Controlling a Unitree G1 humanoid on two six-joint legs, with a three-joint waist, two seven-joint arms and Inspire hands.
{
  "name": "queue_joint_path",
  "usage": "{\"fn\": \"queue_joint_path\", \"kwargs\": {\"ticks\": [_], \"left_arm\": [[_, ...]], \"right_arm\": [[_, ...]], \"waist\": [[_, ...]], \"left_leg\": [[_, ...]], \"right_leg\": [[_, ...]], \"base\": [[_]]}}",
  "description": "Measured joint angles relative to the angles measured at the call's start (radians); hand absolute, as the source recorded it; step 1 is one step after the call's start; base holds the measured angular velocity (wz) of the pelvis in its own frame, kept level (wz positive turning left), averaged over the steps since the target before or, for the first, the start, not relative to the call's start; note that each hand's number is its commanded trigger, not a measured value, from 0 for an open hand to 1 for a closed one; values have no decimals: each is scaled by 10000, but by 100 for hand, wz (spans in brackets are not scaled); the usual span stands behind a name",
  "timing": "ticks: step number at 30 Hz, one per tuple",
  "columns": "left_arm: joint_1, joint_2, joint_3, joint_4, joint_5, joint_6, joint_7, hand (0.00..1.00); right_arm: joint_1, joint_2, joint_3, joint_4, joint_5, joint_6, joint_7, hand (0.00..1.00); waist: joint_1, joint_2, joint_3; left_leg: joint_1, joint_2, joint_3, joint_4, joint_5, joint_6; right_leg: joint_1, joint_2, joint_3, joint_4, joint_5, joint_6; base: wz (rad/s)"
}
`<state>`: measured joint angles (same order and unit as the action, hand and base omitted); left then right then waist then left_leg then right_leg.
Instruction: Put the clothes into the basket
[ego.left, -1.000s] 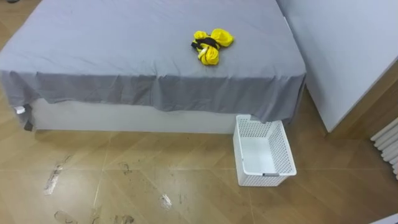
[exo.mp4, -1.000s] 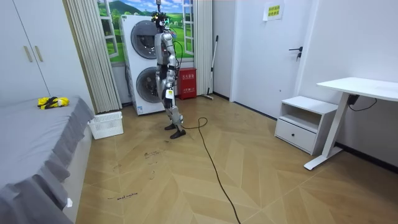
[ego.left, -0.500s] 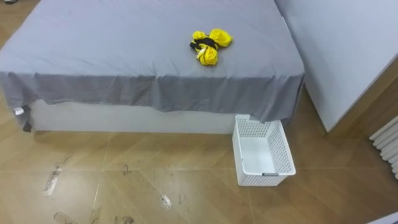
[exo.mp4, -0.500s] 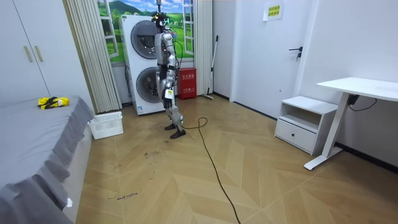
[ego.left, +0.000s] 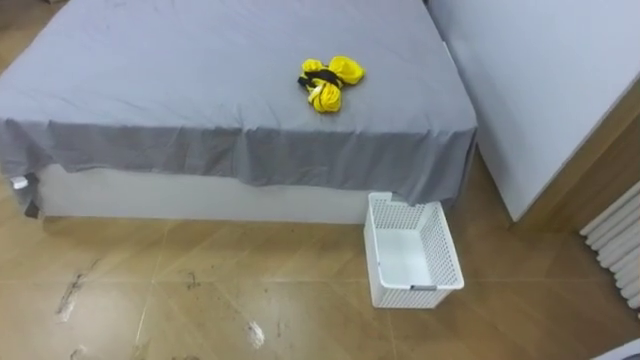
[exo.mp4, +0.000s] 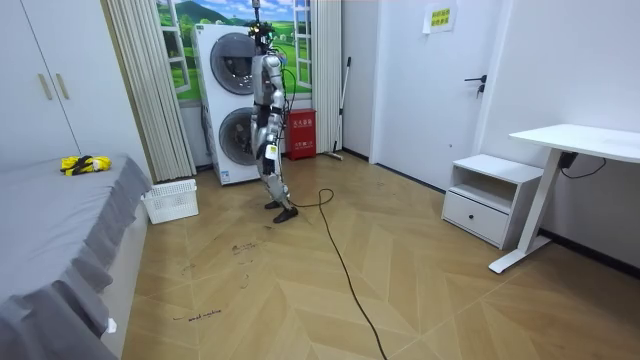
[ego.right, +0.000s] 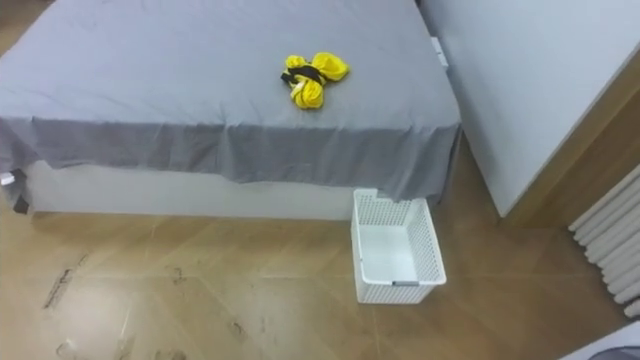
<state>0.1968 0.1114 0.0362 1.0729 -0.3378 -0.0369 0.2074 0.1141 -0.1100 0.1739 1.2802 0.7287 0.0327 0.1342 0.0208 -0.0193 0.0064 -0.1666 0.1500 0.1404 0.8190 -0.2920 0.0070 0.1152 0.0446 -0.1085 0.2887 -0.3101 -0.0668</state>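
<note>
Clothes (ego.left: 329, 80): a yellow bundle with a black band, lying on the grey-sheeted bed (ego.left: 150, 90) toward its right end, well apart from the white basket (ego.left: 415, 297), which stands on the wooden floor just beside the bed's near right corner. In the room view the robot stands before the stacked washing machines (exo.mp4: 228, 100), well away from the bed. Its hands (exo.mp4: 267, 152) hang by its body; released or clenched, cannot tell

Bright, even indoor light. Soft shadow under sheet (ego.left: 250, 160) overhang. Basket (ego.left: 412, 297) inside evenly lit. Mild sheen on floor (ego.left: 200, 270).
</note>
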Motion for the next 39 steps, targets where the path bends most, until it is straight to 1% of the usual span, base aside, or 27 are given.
{"fn": "queue_joint_path", "kwargs": {"ticks": [2,4,5,6,7,8,9,10,11,12,14,16,17,18,19,20,21,23,24,26,27,29,30,32,34,38,39], "left_arm": [[81,-36,-160,-7,-143,-17,9,0],[342,-108,-306,7,-514,-83,2,0],[423,-110,-302,8,-522,-98,3,0],[562,-102,-293,43,-509,-107,1,0],[631,-104,-284,71,-505,-110,-13,0],[731,-109,-253,85,-505,-113,-39,0],[732,-134,-244,72,-456,-154,-90,0],[723,-165,-234,64,-429,-195,-164,0],[681,-225,-195,66,-420,-328,-244,0],[570,-228,-230,72,-431,-374,-276,0],[480,-194,-238,71,-433,-492,-389,0],[386,-145,-319,93,-432,-627,-411,0],[296,-140,-420,89,-424,-668,-411,0],[180,-144,-623,87,-365,-749,-405,0],[110,-142,-676,93,-267,-786,-400,0],[-168,-136,-695,91,78,-807,-402,0],[-396,-131,-730,83,276,-825,-406,0],[-684,-111,-924,77,314,-822,-412,0],[-939,-128,-1187,65,438,-820,-421,0],[-1068,-171,-1637,87,476,-802,-428,0],[-1020,-212,-1943,85,470,-794,-442,0],[-911,-298,-2152,117,486,-782,-491,0],[-858,-298,-2147,128,514,-781,-510,0],[-732,-263,-2103,127,554,-787,-524,0],[-526,-249,-1943,185,585,-790,-546,0],[-270,-201,-1746,24,608,-1030,-568,0],[-231,-218,-1687,24,629,-1027,-572,0]], "right_arm": [[45,-84,3,-21,184,8,-14,0],[69,-202,3,35,215,58,-28,0],[67,-221,15,28,205,76,-26,0],[97,-224,6,30,171,120,-54,0],[105,-229,6,22,151,119,-73,0],[178,-216,0,-16,140,118,-87,0],[216,-217,-28,-38,115,112,-94,0],[219,-223,-51,-38,78,106,-107,0],[212,-242,-180,-48,-168,100,-115,0],[224,-247,-375,-51,-373,101,-115,0],[221,-226,-479,-96,-416,49,-105,0],[149,-168,-478,-178,-403,-1,-108,0],[143,-170,-468,-279,-363,-19,-108,0],[156,-198,-463,-454,-273,-151,-105,0],[154,-186,-477,-520,-230,-229,-107,0],[50,-158,-471,-876,-264,-299,-108,0],[40,-159,-454,-1235,-263,-368,-98,0],[-101,-139,-454,-1713,-273,-479,-91,0],[-137,-106,-433,-1999,-346,-540,-100,0],[-164,-81,-422,-2255,-271,-626,-102,0],[-155,-81,-416,-2354,-260,-692,-106,0],[-144,-91,-424,-2377,-384,-904,-184,0],[-182,-90,-432,-2526,-524,-1048,-246,0],[-283,-111,-418,-2937,-681,-1231,-286,0],[-450,-103,-398,-3150,-673,-1282,-290,0],[-390,-105,-358,-4214,-657,-1285,-292,0],[-412,-112,-359,-4514,-708,-1326,-247,0]], "waist": [[-11,-22,9],[107,-129,-10],[117,-122,-15],[154,-43,10],[147,-43,10],[115,-104,-16],[104,-235,-46],[115,-293,-67],[102,-387,-147],[104,-396,-35],[152,-382,-20],[136,-426,-3],[140,-451,8],[134,-341,-9],[134,-222,-28],[160,-126,14],[124,-69,63],[88,28,130],[13,77,161],[-81,160,169],[-156,202,152],[-139,319,95],[-51,339,-14],[229,564,-13],[136,734,-20],[34,564,37],[13,511,24]], "left_leg": [[-585,-572,-73,-469,-37,111],[-1453,-1493,-121,-3114,517,-195],[-1650,-1546,-134,-3892,788,-268],[-2000,-1531,-144,-4893,1543,-266],[-2113,-1473,-122,-5192,1863,-252],[-2215,-1477,-15,-5337,2658,-129],[-2305,-1673,167,-5247,3241,284],[-2408,-1799,294,-5086,3310,412],[-2545,-1973,662,-4485,2921,977],[-2672,-2146,778,-3824,2292,1008],[-2580,-2273,926,-3172,1534,1144],[-1958,-2472,1053,-3194,1032,1280],[-1360,-2636,1048,-3481,861,1350],[-690,-2723,929,-3902,700,1393],[-417,-2735,809,-4100,648,1398],[104,-2742,594,-4521,588,1402],[548,-2717,397,-4894,563,1386],[992,-2544,24,-5190,439,1320],[1226,-2390,-198,-5267,306,1247],[1756,-2191,-593,-5552,148,1112],[2252,-2111,-828,-5868,86,1012],[2891,-1890,-935,-6275,-35,821],[3086,-1703,-898,-6330,-185,575],[3254,-1312,-841,-6197,-314,215],[3460,-1036,-603,-5839,-314,-215],[3157,-499,-345,-3089,237,-1013],[2795,-352,-279,-2032,528,-998]], "right_leg": [[105,-193,199,125,-224,-25],[84,-646,399,216,-520,126],[116,-688,427,214,-585,134],[184,-798,435,202,-755,172],[255,-821,502,172,-849,228],[453,-928,606,55,-1052,342],[606,-1180,700,-35,-1250,522],[648,-1330,764,-87,-1294,681],[756,-1586,799,-261,-1345,887],[927,-1804,802,-363,-1316,963],[902,-2100,761,398,-1164,1239],[359,-2395,755,2514,-659,1640],[-126,-2538,716,4103,336,1625],[-670,-2568,715,5493,1970,1524],[-943,-2571,693,6035,2496,1469],[-1637,-2507,477,7096,2220,1207],[-2518,-2273,254,7668,1536,995],[-3779,-1786,-84,7296,600,650],[-4432,-1400,-254,6212,276,595],[-4807,-968,-342,3494,429,589],[-4748,-796,-345,1441,1094,574],[-4547,-690,-564,31,2746,290],[-4353,-450,-590,-91,3175,48],[-4196,-102,-823,242,3039,-273],[-3999,104,-1005,689,2632,-448],[-2486,336,-1443,215,1931,-573],[-2094,408,-1376,-151,1757,-562]], "base": [[-2],[-26],[-41],[-37],[-38],[-22],[-14],[0],[0],[0],[-12],[2],[12],[15],[14],[15],[25],[44],[49],[53],[52],[37],[9],[-26],[-1],[16],[-5]]}}
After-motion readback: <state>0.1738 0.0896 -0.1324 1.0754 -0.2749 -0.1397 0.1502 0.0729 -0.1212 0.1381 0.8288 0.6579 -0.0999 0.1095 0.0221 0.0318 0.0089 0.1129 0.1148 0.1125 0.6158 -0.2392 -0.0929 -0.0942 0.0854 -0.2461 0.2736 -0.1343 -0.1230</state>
